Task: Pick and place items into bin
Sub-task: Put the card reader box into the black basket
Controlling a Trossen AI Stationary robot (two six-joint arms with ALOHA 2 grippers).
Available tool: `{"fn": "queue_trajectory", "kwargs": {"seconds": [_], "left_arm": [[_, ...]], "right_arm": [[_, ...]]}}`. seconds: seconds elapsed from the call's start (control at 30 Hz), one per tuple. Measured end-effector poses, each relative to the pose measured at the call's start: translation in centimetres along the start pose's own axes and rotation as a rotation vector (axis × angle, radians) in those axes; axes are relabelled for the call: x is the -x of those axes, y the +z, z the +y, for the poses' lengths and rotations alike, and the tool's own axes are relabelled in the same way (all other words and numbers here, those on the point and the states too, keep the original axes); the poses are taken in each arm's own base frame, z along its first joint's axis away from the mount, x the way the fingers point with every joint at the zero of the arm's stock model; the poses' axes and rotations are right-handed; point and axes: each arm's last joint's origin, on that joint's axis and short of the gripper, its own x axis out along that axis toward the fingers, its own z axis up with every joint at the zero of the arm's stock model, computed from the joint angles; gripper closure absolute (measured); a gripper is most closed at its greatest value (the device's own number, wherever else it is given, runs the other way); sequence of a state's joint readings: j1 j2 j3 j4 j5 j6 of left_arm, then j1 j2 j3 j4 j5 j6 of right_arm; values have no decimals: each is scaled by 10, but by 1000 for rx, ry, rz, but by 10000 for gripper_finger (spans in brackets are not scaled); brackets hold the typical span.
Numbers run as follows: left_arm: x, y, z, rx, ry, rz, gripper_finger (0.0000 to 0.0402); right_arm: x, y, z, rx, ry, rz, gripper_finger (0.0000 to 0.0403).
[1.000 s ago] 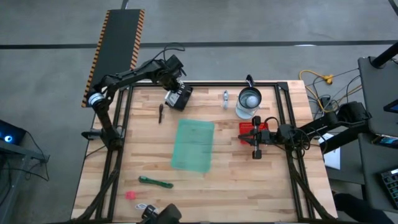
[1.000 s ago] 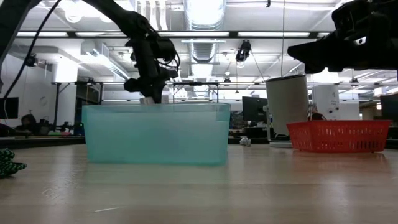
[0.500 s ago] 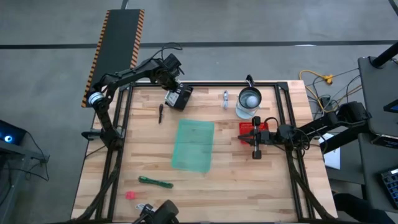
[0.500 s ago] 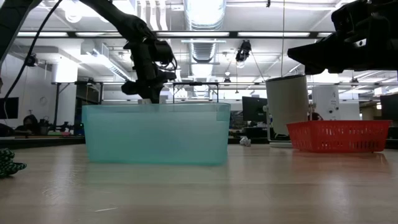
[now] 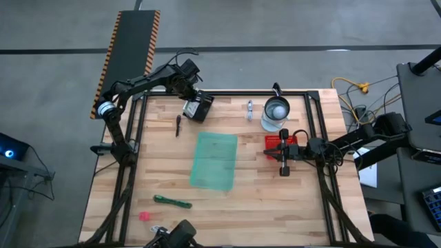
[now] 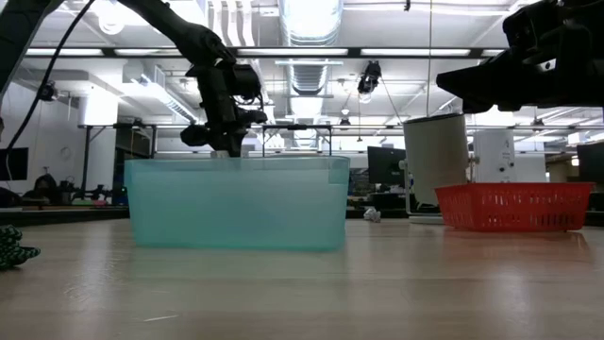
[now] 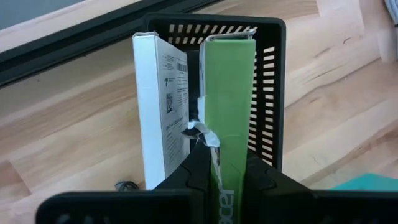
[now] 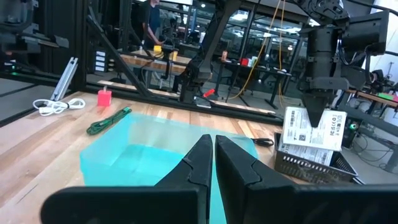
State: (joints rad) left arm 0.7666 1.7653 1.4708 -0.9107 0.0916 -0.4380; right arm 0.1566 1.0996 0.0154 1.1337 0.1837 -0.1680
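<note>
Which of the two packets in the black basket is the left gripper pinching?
The green-edged packet; the left gripper pinches it. The white printed packet stands free beside it.

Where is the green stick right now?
In the high view the green stick lies on the table's near-left part, just below the teal bin and beside the pink bit. No claw is near it.

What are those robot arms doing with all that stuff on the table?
The left gripper is over a black basket at the table's far edge, closed on a green packet standing in it beside a white packet. The right gripper waits shut by the red basket. The teal bin sits in the middle. A green stick and a pink bit lie on the table.
</note>
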Motion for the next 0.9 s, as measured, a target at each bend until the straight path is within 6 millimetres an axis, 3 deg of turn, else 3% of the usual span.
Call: {"fn": "queue_trajectory", "kwargs": {"seconds": [0.9], "left_arm": [[-16, -4, 8, 40, -6, -7, 383]], "right_arm": [[0, 0, 0, 0, 0, 0, 394]]}}
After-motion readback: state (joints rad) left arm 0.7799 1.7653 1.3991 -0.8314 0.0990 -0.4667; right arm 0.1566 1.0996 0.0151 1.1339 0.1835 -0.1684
